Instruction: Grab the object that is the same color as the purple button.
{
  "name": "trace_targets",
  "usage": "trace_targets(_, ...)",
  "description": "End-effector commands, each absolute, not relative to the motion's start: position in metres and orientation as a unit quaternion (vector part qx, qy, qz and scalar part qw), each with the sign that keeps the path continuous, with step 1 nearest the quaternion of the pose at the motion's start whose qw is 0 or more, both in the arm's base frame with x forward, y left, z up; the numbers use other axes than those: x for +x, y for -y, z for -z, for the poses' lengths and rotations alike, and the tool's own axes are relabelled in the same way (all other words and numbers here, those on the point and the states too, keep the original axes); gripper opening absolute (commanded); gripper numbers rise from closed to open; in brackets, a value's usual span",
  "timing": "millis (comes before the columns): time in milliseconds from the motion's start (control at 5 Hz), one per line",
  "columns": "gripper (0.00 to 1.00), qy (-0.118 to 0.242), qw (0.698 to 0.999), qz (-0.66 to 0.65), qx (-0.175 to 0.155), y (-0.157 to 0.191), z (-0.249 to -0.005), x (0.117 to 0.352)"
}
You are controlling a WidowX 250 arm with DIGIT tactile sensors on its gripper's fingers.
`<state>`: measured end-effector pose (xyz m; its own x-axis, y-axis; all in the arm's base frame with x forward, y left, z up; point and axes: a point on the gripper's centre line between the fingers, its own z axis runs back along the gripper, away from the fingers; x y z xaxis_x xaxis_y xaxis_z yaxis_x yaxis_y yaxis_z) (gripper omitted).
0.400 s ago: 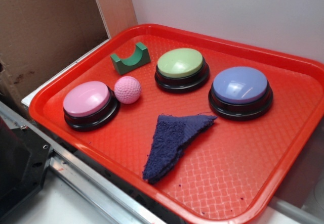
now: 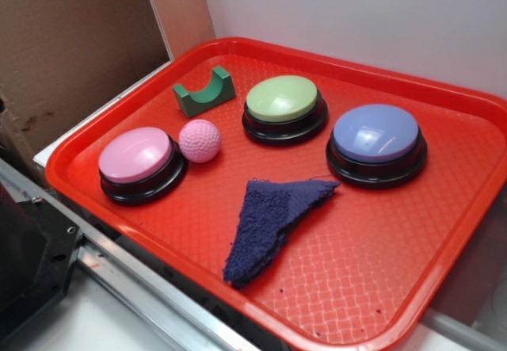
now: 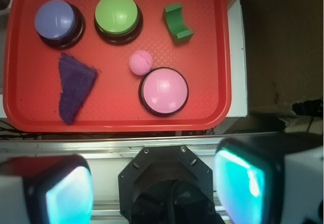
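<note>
A dark navy-purple terry rag, roughly triangular, lies flat on the red tray, just in front of the purple button. My gripper hangs high above the robot's black base, well off the tray's near edge. Its two fingers with cyan pads stand wide apart, with nothing between them. The gripper does not show in the exterior view.
Also on the tray are a green button, a pink button, a pink dimpled ball and a green arch block. A metal rail runs along the tray's near side.
</note>
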<state>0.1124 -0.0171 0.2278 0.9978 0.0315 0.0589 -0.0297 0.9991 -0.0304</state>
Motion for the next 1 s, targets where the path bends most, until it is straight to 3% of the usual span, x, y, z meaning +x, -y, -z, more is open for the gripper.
trace_targets(0,1.0,0.075,0.996,-0.019,-0.032,0.019,-0.224,0.129)
trace_targets(400,1.0,0.103,0.991,-0.061,-0.058,0.054,-0.188,0.168)
trace_targets(600,1.0,0.108,0.989,-0.061,-0.08,0.075,-0.166,0.185)
trace_targets(800,1.0,0.099,0.99,-0.057,-0.081,0.103,-0.139,0.192)
